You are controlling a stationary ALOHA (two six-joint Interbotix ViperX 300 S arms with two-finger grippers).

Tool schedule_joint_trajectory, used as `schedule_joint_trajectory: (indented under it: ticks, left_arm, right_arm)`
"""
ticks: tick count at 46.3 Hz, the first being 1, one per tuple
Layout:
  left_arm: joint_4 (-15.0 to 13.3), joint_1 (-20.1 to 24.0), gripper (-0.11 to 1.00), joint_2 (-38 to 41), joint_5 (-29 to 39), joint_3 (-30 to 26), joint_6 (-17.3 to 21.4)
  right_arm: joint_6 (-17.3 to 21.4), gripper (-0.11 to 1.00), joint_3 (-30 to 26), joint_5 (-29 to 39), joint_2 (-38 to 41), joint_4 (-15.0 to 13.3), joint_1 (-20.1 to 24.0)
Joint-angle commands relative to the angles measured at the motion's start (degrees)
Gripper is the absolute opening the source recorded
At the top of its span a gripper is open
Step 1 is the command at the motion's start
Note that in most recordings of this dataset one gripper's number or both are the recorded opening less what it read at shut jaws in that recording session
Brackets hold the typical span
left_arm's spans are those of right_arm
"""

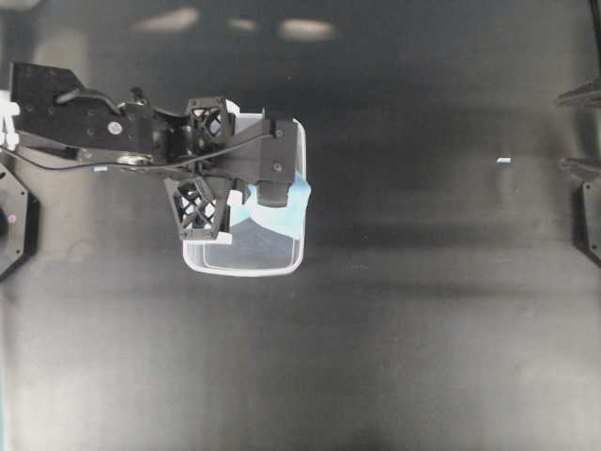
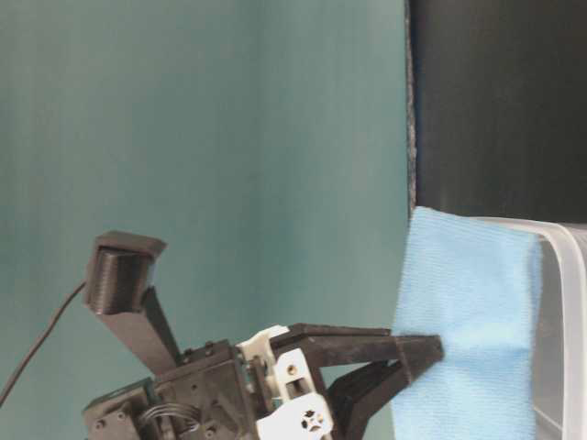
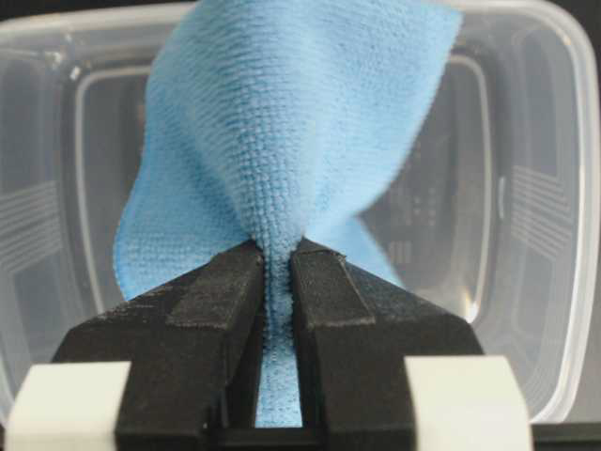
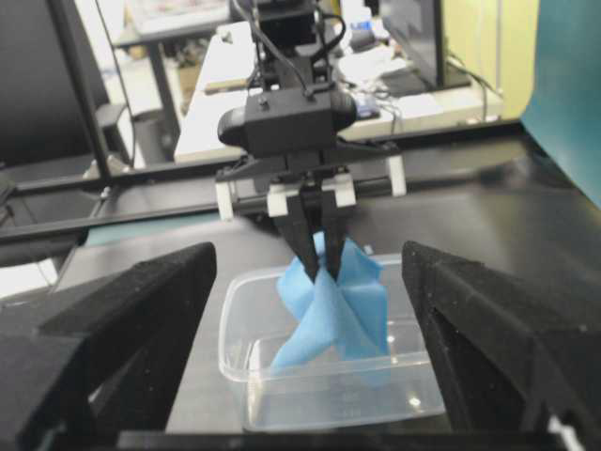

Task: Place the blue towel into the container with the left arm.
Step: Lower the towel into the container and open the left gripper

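My left gripper [image 3: 279, 254] is shut on a bunched fold of the blue towel [image 3: 291, 122], with cloth filling the narrow gap between the black fingers. It hangs over the clear container [image 3: 526, 23]. From the right wrist view, the left gripper [image 4: 319, 263] points down and the towel [image 4: 333, 310] drapes from it into the container [image 4: 329, 399]. Overhead, the left arm [image 1: 141, 132] covers most of the container [image 1: 244, 270], and only an edge of the towel [image 1: 293, 202] shows. My right gripper [image 4: 310, 282] stands wide open, holding nothing, far to the right of the tub.
The black table [image 1: 394, 357] carries a small white scrap [image 1: 502, 161] toward the right. A teal backdrop [image 2: 202, 137] stands behind the table. Parts of the right arm [image 1: 584, 197] sit at the right edge. Desks and monitors [image 4: 394, 47] lie beyond the table.
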Motion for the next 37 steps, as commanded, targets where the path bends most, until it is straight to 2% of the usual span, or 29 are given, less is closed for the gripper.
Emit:
schedule_joint_trajectory:
  ticks: [1, 3, 12, 16, 18, 26, 37]
  left_arm:
    - [0.1, 0.2, 0.07, -0.4, -0.4, -0.4, -0.2]
    - [0.2, 0.3, 0.15, -0.4, -0.4, -0.4, -0.4]
    - [0.2, 0.2, 0.73, -0.7, -0.6, -1.0, -1.2]
    - [0.2, 0.3, 0.89, -1.8, -0.5, -1.8, -1.7]
    - [0.2, 0.2, 0.89, -2.5, -0.6, -2.1, -2.0]
    - [0.2, 0.5, 0.73, -8.0, -0.6, -3.3, -4.9]
    - [0.2, -0.2, 0.73, -19.8, -0.8, -0.5, -8.0]
  right_arm:
    - [0.1, 0.77, -0.5, -0.7, 0.5, 0.2, -0.1]
    - [0.1, 0.77, -0.5, -0.7, 0.5, 0.2, -0.1]
    - [0.1, 0.77, -0.5, -0.7, 0.5, 0.2, -0.2]
    - [0.1, 0.77, -0.5, -0.7, 0.4, 0.2, -0.1]
    - [0.1, 0.77, -0.5, -0.7, 0.4, 0.2, -0.1]
    - [0.1, 0.77, -0.4, -0.7, 0.4, 0.2, -0.1]
    - [0.1, 0.77, -0.5, -0.7, 0.4, 0.2, -0.1]
